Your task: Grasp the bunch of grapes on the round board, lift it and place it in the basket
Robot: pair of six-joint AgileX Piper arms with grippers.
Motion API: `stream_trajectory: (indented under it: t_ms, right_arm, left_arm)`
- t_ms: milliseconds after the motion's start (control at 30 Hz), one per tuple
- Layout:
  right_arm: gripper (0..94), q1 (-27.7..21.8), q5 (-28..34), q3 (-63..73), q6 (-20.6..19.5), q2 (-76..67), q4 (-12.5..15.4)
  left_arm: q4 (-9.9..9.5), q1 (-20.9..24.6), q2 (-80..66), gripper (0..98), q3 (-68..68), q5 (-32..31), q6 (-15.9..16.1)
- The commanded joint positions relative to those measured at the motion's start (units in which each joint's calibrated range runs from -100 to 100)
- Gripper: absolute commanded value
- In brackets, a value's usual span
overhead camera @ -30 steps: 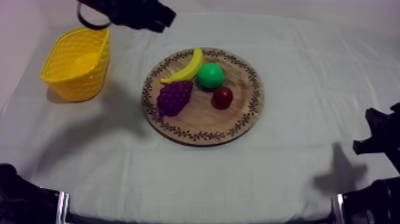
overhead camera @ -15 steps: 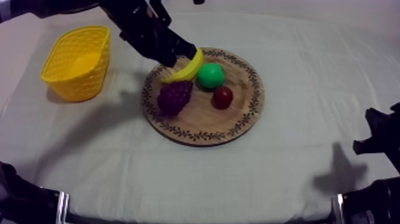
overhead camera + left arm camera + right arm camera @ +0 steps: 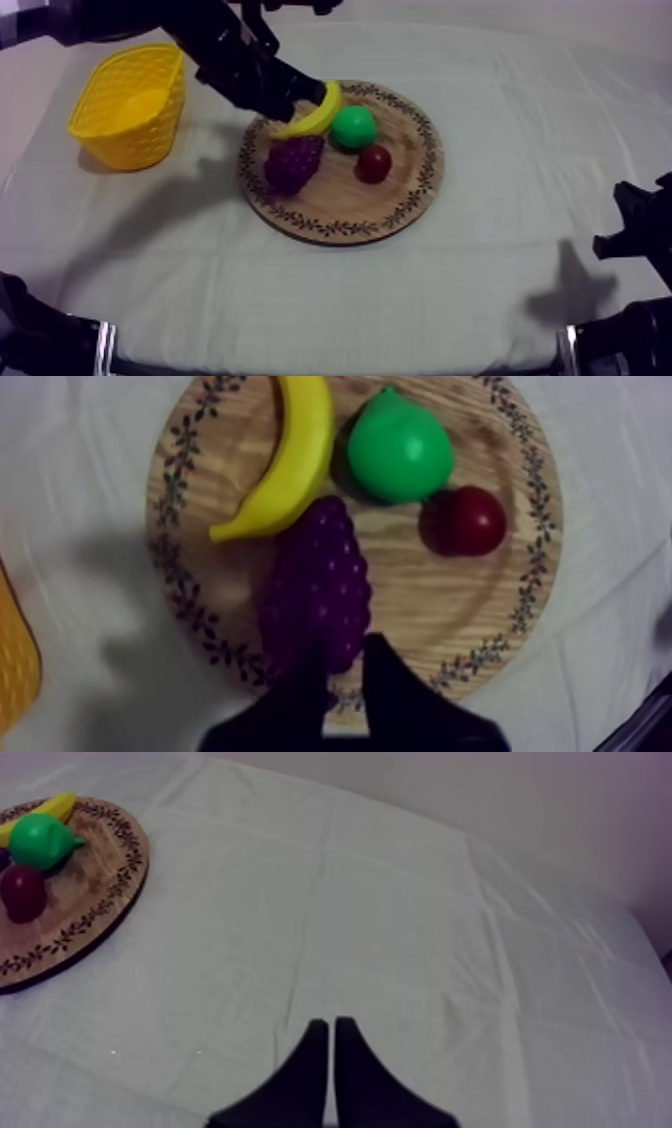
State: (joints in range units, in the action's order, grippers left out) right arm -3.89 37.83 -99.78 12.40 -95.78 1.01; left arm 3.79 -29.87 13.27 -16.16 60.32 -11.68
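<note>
The bunch of grapes (image 3: 318,586) lay on the wooden board (image 3: 400,205), on the side nearest the yellow basket (image 3: 130,105), which stood off the board on the cloth (image 3: 330,290). Further in on the board, the banana (image 3: 285,461) and the pear (image 3: 400,448) crowded the grapes' far end, and the small red fruit (image 3: 470,521) lay right beside the pear. The left gripper (image 3: 345,644) hovered over the board's rim at the grapes' near end, its fingers slightly parted and nothing between them. From above, its arm covered the rim beside the banana. The right gripper (image 3: 330,1022), clenched and empty, sat well away from the board over bare cloth. From there, the board was cut off.
</note>
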Motion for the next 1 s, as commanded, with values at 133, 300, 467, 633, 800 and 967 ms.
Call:
stream_trajectory:
  t_ms: [133, 300, 467, 633, 800, 967]
  right_arm:
    - [0.3, -0.01, -0.01, 0.01, -0.02, 0.02, -0.01]
    - [0.3, -0.01, -0.01, 0.01, -0.02, 0.02, -0.01]
    - [0.3, -0.01, -0.01, 0.01, -0.02, 0.02, -0.01]
    - [0.3, -0.01, -0.01, 0.01, -0.02, 0.02, -0.01]
    - [0.3, -0.01, -0.01, 0.01, -0.02, 0.02, -0.01]
    - [0.3, -0.01, -0.01, 0.01, -0.02, 0.02, -0.01]
  left_arm:
    - [0.18, 0.34, -1.00, 62.2, -4.40, -1.24, -1.24]
    - [0.29, 0.73, -1.21, 84.6, -5.73, -0.89, -0.90]
    - [0.09, 0.77, -1.24, 93.0, -5.95, -0.67, -0.79]
    - [0.01, 0.52, -1.01, 94.6, -5.75, -0.83, -0.74]
    - [-0.04, 0.18, 0.16, 95.0, -5.50, -1.41, -0.78]
    - [0.23, -0.02, 2.49, 95.7, -5.19, -1.76, -0.72]
